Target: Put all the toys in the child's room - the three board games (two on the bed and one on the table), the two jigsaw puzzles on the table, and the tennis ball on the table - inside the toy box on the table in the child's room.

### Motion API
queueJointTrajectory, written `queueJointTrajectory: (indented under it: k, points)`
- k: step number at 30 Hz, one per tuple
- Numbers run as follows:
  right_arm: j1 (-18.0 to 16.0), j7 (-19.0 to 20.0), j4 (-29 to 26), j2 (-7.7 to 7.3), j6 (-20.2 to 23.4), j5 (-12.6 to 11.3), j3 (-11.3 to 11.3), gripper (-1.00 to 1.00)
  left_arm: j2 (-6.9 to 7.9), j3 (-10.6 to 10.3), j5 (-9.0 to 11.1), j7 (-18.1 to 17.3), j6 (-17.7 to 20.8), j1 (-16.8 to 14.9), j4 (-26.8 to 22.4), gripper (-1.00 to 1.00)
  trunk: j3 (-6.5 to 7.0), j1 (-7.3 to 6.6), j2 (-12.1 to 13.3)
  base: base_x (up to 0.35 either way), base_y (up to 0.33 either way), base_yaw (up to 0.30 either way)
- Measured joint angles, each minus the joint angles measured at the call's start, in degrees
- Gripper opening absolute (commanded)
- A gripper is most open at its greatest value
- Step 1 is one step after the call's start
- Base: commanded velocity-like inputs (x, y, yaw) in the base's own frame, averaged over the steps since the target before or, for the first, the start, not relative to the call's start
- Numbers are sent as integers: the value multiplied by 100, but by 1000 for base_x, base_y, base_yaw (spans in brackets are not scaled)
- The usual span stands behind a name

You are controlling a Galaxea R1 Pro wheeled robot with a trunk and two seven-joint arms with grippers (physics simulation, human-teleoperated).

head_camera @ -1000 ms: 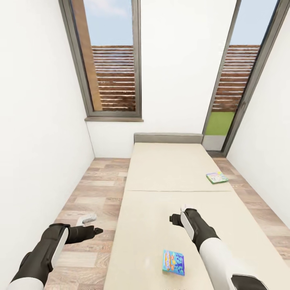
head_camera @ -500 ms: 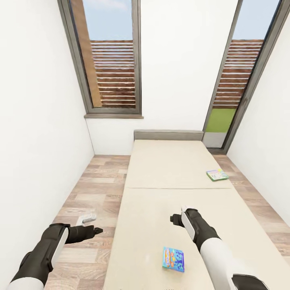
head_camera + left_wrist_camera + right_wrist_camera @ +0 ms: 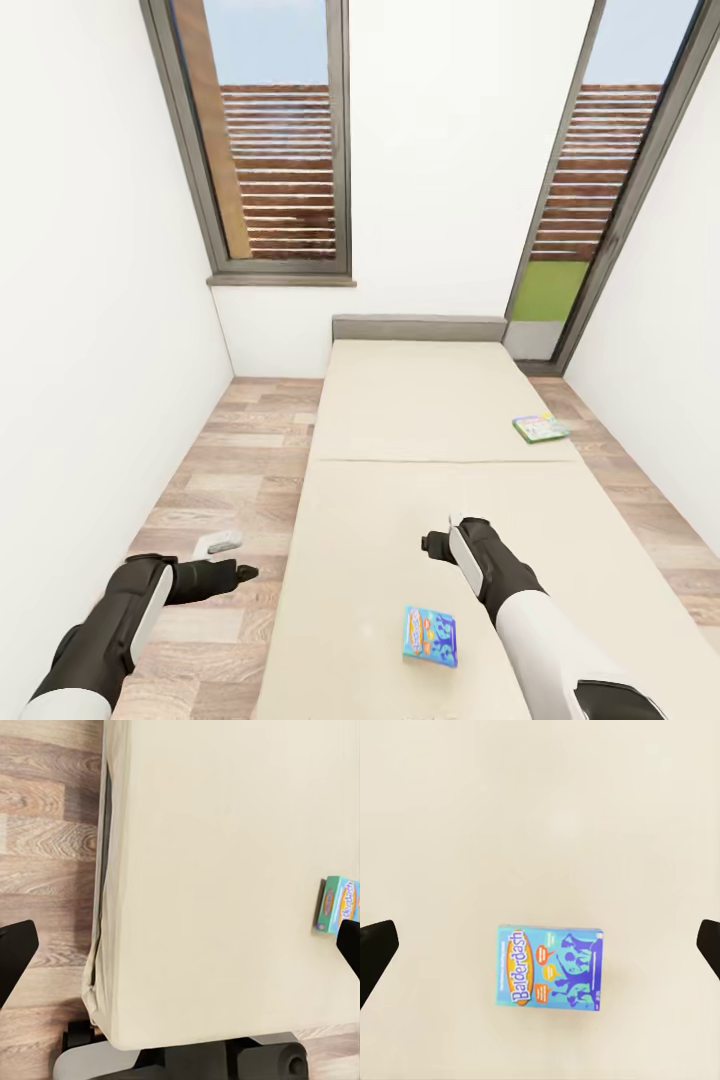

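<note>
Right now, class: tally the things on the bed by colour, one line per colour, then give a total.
Blue game box: 1
Green-and-white game box: 1
Total on the bed: 2

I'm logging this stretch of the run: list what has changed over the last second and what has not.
Only the upper body has tipped forward a little: the whole scene shifted together, the window sill higher, the floor fuller. Nothing was grasped or released. The blue board game and the green board game lie where they were on the bed. The left end effector and right end effector hold their poses relative to the body, both empty.
</note>
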Motion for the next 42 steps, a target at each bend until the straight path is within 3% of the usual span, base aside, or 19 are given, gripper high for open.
queueJointTrajectory:
  k: [21,27,29,31,34,36,38,42]
  points:
    - [-9,3,358,-55,66,-3,-13,100,35,18,6,-18,0,0,-14,100,-200,0,0,0,0,0]
    - [-9,3,360,-58,43,-2,-12,100,41,-1,26,-99,52,5,-353,100,-257,0,-1,0,0,0]
    - [-9,4,361,-52,33,-2,-13,100,52,17,35,-335,129,22,-706,100,-276,0,-1,0,0,0]
    - [-9,4,361,-47,29,-1,-12,100,69,34,20,-788,262,50,-1028,100,-295,0,-1,0,0,0]
    - [-9,3,356,-39,23,2,-12,100,149,67,4,-1307,339,71,-1212,100,-323,0,-1,0,0,0]
    - [-9,5,353,-34,19,6,-11,100,384,100,14,-1900,380,81,-1313,100,-342,0,-1,0,0,0]
    - [-9,6,353,-30,14,12,-13,100,513,113,19,-2258,394,84,-1339,100,-361,0,-1,0,0,0]
    - [-9,9,352,-19,3,34,-10,100,634,228,7,-2981,389,87,-1360,100,-400,0,-1,0,0,0]
